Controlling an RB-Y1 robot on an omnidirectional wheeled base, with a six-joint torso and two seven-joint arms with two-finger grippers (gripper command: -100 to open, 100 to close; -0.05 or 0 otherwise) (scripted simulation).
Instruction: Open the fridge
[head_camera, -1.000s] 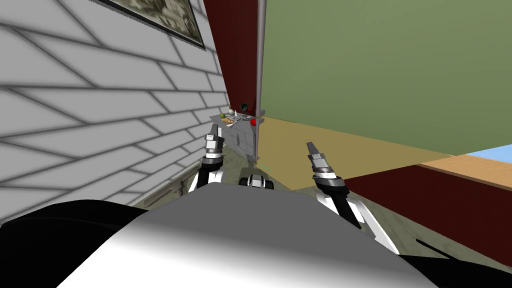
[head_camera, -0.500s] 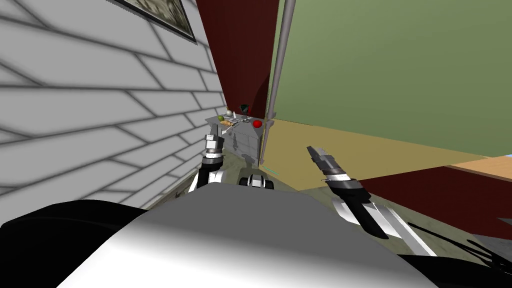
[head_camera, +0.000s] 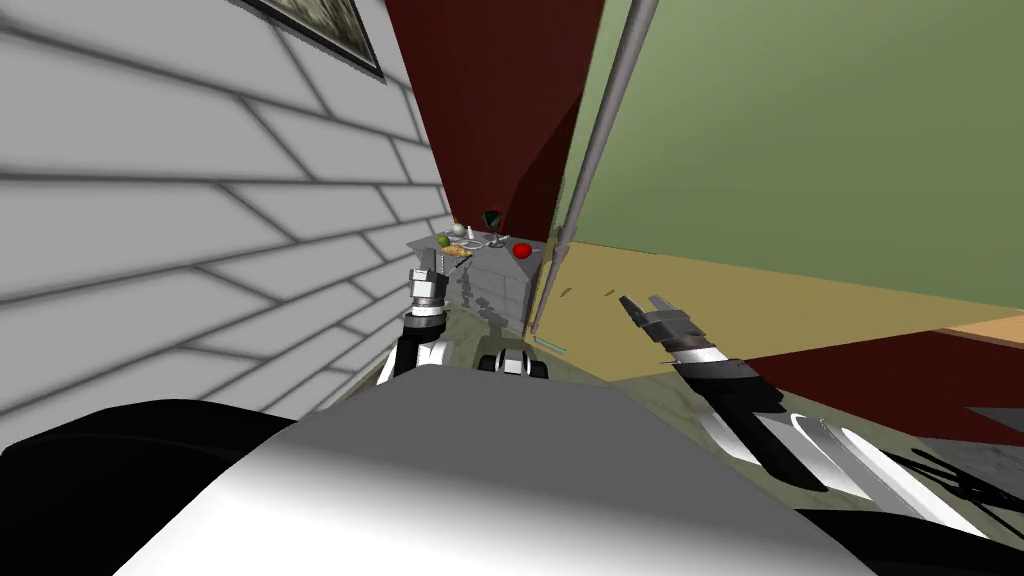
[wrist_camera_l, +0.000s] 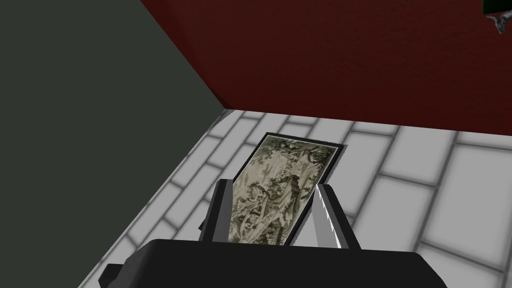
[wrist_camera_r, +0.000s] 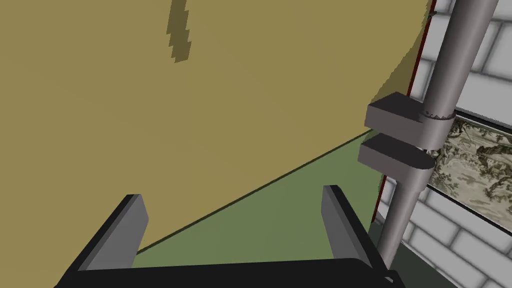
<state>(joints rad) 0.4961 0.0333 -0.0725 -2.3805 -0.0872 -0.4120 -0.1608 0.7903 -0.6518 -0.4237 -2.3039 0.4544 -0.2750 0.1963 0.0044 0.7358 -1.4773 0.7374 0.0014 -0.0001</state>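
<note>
Fridge front (head_camera: 800, 130) stands close on the right, a green panel above a tan one (head_camera: 720, 300), and the right gripper (head_camera: 640, 302) points at it with its fingers spread wide and nothing between them. In the right wrist view that gripper (wrist_camera_r: 231, 195) faces the seam where tan meets green, and the grey handle bar (wrist_camera_r: 440, 100) runs past just outside one finger, fixed by two grey brackets (wrist_camera_r: 395, 135). The left gripper (head_camera: 428, 262) is raised beside the white brick wall (head_camera: 200, 200), fingers apart by a narrower gap, holding nothing. Farther off, beyond the handle bar's lower end, a small grey cabinet (head_camera: 495, 285) carries a red round thing (head_camera: 522, 250) and a green one (head_camera: 442, 241) against a dark red wall (head_camera: 490, 90)
</note>
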